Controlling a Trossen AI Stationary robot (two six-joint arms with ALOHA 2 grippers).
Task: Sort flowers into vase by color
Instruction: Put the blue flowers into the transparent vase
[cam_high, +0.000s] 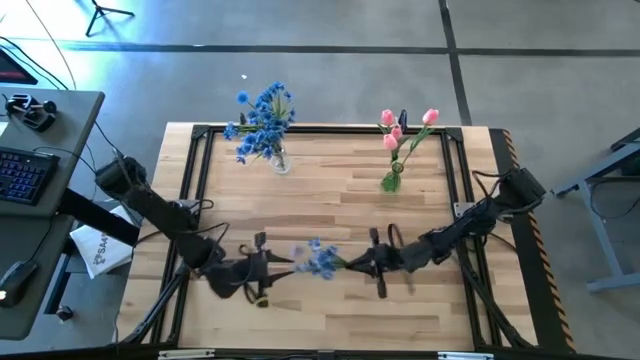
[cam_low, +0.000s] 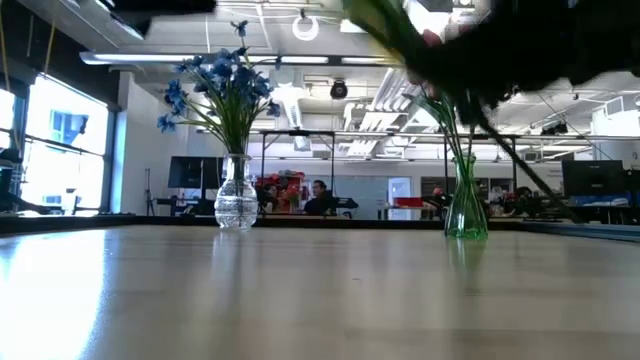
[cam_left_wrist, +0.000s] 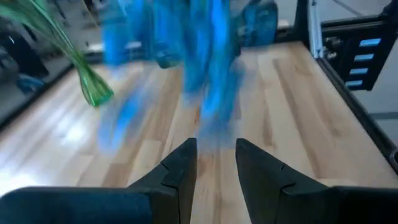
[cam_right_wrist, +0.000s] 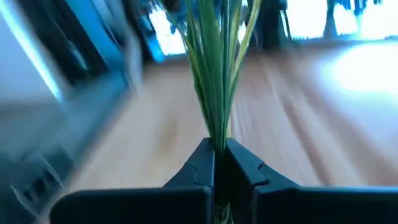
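High view shows the right hand (cam_high: 372, 263) pinched tight on the green stem of a blue flower (cam_high: 319, 258), held above the wooden surface (cam_high: 340, 200) mid-front. Facing it, the left hand (cam_high: 262, 262) waits with fingers slightly parted, holding nothing.

I see a light wood surface (cam_high: 330, 300) with a black frame on grey concrete floor (cam_high: 330, 25), and a desk with a keyboard (cam_high: 22, 170) off to one side. Low view: bright window (cam_low: 60, 140), ceiling lights (cam_low: 305, 25), monitors and a seated person (cam_low: 318, 197) far back.
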